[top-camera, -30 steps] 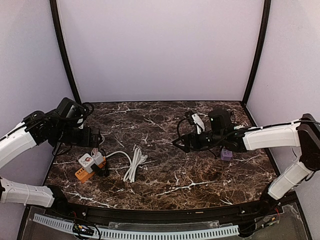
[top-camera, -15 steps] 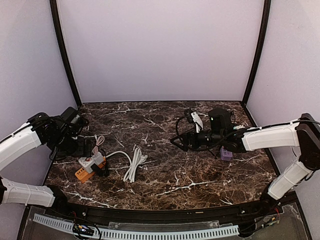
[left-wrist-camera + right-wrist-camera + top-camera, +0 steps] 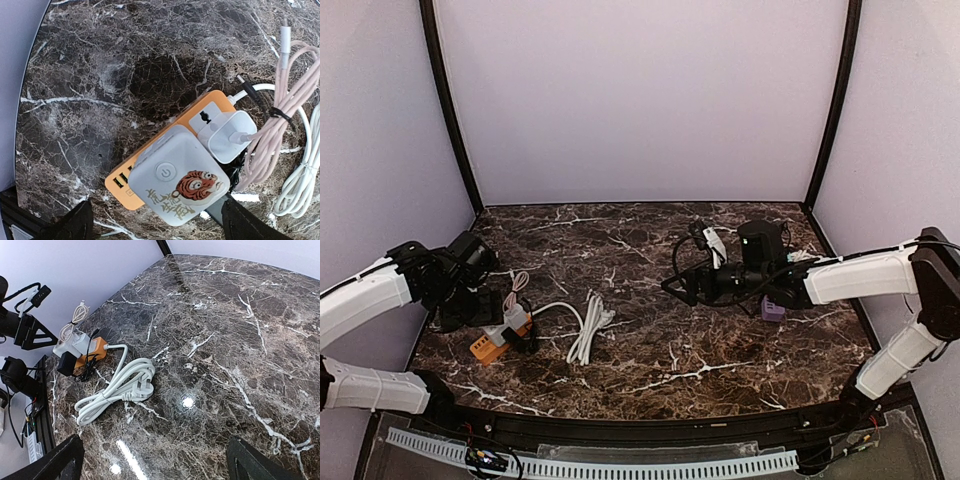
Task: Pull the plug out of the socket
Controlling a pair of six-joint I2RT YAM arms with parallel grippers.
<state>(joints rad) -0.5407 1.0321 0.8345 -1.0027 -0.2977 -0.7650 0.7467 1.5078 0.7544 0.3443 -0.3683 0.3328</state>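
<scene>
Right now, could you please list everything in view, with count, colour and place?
Socket strip: one, orange, table's left edge.
Tiger-print block: one, white, on the strip.
Charger plug: one, white, in the strip beside the block.
Cable bundle: one, pink, next to the plug.
Coiled cord: one, white, centre-left of the table.
Small block: one, purple, right side by the right arm.
Table: one, dark marble.
Left claw: one, black, open, above the strip.
Right claw: one, black, open, mid-table, holding nothing.

- The socket strip [image 3: 119, 186] is being kept at the left edge of the table [image 3: 670, 375], fwiw.
- A plug [image 3: 227, 136] and a bigger adapter [image 3: 180, 182] are being seated side by side on it.
- A thin cable bundle [image 3: 286, 112] is being laid beside the plug.
- A coiled cord [image 3: 590, 325] is being left right of the strip, with a small block [image 3: 773, 309] far right.
</scene>
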